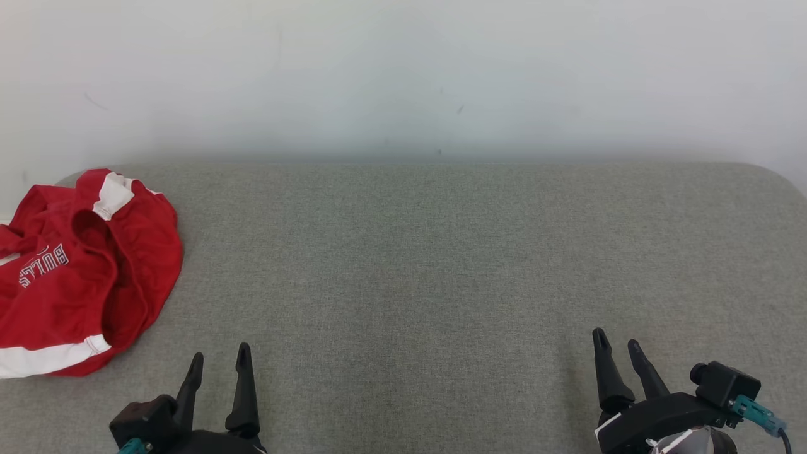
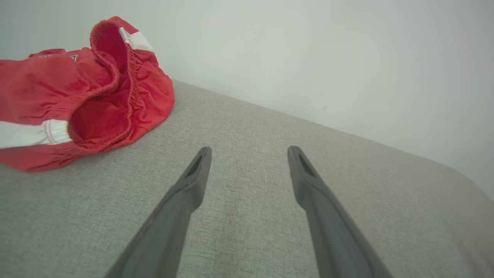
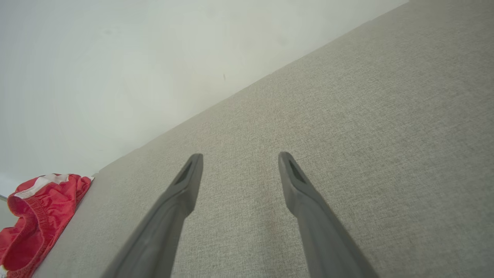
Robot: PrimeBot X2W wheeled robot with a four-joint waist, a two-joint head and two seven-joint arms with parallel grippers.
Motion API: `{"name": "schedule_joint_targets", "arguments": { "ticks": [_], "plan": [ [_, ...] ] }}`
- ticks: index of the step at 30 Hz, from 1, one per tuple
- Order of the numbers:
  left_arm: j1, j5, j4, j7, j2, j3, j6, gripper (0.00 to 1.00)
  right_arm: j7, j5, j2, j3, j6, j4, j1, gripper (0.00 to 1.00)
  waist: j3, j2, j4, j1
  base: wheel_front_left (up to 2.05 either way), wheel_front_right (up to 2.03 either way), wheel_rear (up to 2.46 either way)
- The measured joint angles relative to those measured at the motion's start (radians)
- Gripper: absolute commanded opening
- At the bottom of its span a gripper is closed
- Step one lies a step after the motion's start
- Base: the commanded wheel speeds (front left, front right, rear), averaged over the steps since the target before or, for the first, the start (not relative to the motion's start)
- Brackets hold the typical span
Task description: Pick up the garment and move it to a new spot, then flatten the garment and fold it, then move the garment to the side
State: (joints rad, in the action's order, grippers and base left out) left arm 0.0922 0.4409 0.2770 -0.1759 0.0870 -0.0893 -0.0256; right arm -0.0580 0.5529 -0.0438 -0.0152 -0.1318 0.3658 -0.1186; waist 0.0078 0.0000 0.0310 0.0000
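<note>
A red garment (image 1: 88,271) with white stripes (image 1: 38,359) is seen at the far left end of a grey, cloth-covered surface (image 1: 441,265). It is crumpled in a loose heap, and part of it is cut off by the left edge of the head view. White letters (image 1: 44,265) reading BULLS are printed on it and are seen upside down from the head camera. In the left wrist view an elastic waistband (image 2: 133,88) is shown standing open. The garment lies close to the pale wall (image 1: 403,75) that rises behind the surface.

The left jaws are found at the lower left of the head view. Their 2 dark fingers (image 1: 243,391) are held wide apart, and nothing is held between them. They are placed near the garment, on its right and closer to the robot, but the garment is not touched. The right jaws are found at the lower right. Their 2 fingers (image 1: 608,372) are also spread wide, and nothing is gripped. They are well apart from the garment. In both wrist views the grey cloth of the surface is seen between the fingers.
</note>
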Motion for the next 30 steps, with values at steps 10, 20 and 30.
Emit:
{"name": "schedule_joint_targets", "arguments": {
  "ticks": [10,20,30],
  "plan": [
    [0.000,-0.087,0.000,-0.019,0.011,-0.008,0.007,1.00,-0.020,-0.077,-0.001,0.020,0.000,0.016,0.001,1.00,-0.001,0.0000,0.004,0.0000,0.00,0.00,0.00],
    [0.000,-0.155,0.010,-0.038,0.013,-0.012,0.003,1.00,-0.050,-0.151,-0.002,0.029,0.000,0.033,-0.001,1.00,0.002,0.0000,0.006,0.0000,0.00,0.00,0.00],
    [0.000,-0.190,0.035,-0.053,0.005,0.004,-0.010,1.00,-0.087,-0.205,-0.003,0.042,0.000,0.030,-0.002,1.00,0.001,0.0000,0.008,0.0000,0.00,0.00,0.00]
  ]
}}
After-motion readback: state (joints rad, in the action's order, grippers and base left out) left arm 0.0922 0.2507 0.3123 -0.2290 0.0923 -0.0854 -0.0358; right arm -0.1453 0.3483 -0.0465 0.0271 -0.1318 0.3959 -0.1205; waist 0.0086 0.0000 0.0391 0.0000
